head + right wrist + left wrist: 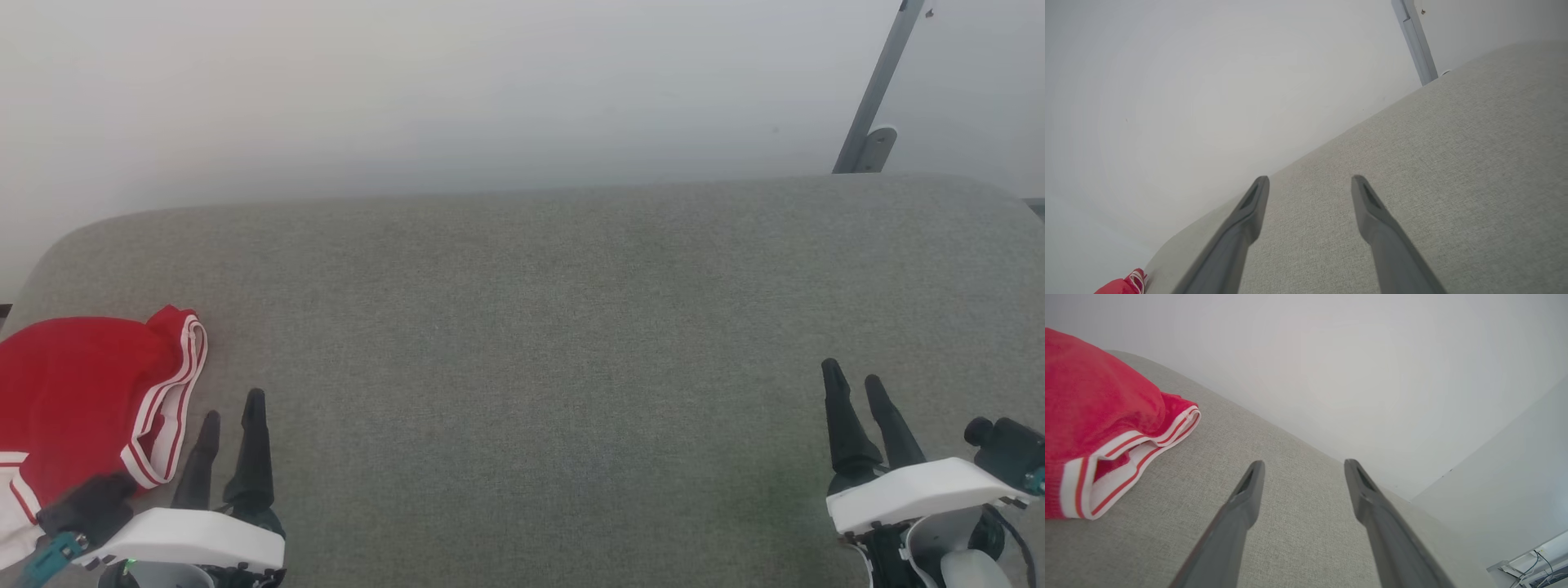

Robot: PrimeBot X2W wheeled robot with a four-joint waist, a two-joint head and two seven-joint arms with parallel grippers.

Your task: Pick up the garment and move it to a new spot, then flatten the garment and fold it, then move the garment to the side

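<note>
Garment (82, 384) lies bunched just left of my left pincer (233, 405), well apart from the right pincer (851, 371); both stand open, empty.

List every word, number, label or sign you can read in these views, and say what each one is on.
None can be read. The red garment shows plain red cloth and red-and-white striped trim, with no lettering facing the cameras. The grey fabric surface carries no marks.
</note>
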